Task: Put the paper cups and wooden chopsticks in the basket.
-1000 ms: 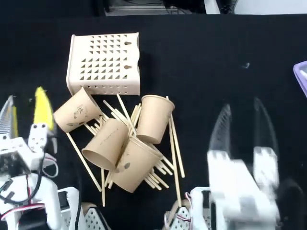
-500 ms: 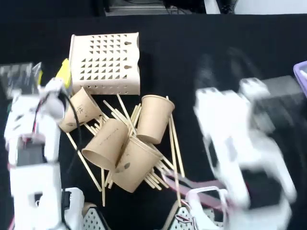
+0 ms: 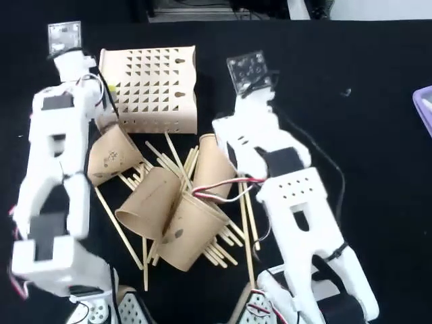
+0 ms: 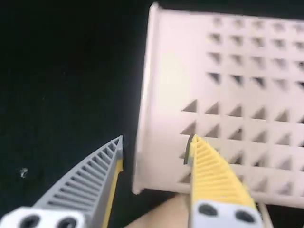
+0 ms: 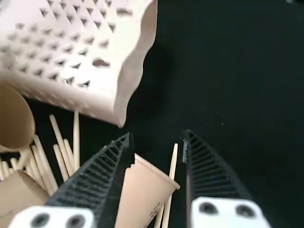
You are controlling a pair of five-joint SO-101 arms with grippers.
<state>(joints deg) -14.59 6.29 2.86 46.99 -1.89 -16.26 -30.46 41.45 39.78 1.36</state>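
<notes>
A beige perforated basket point(image 3: 148, 88) lies on its side at the back left of the black table. Below it, several paper cups lie tipped over a scatter of wooden chopsticks point(image 3: 236, 209): one cup point(image 3: 108, 158) by the basket's near left corner, two point(image 3: 150, 200) point(image 3: 189, 233) in the middle, one point(image 3: 209, 172) to the right. My left gripper point(image 4: 156, 142) is open astride the basket's point(image 4: 228, 85) corner, a cup rim point(image 4: 161, 213) just beneath. My right gripper point(image 5: 156, 136) is open above the right cup point(image 5: 142, 194), beside the basket's point(image 5: 71, 61) other near corner.
A purple container point(image 3: 424, 108) shows at the right edge. The left arm point(image 3: 57, 148) stretches along the pile's left side. Over the pile's right side lies the right arm point(image 3: 290, 196). Black table stretches to the right of the right arm.
Both arms swung from the table's near edge out to the basket, the left to its near left corner, the right to the right-hand cup. Cups and chopsticks have not shifted.
</notes>
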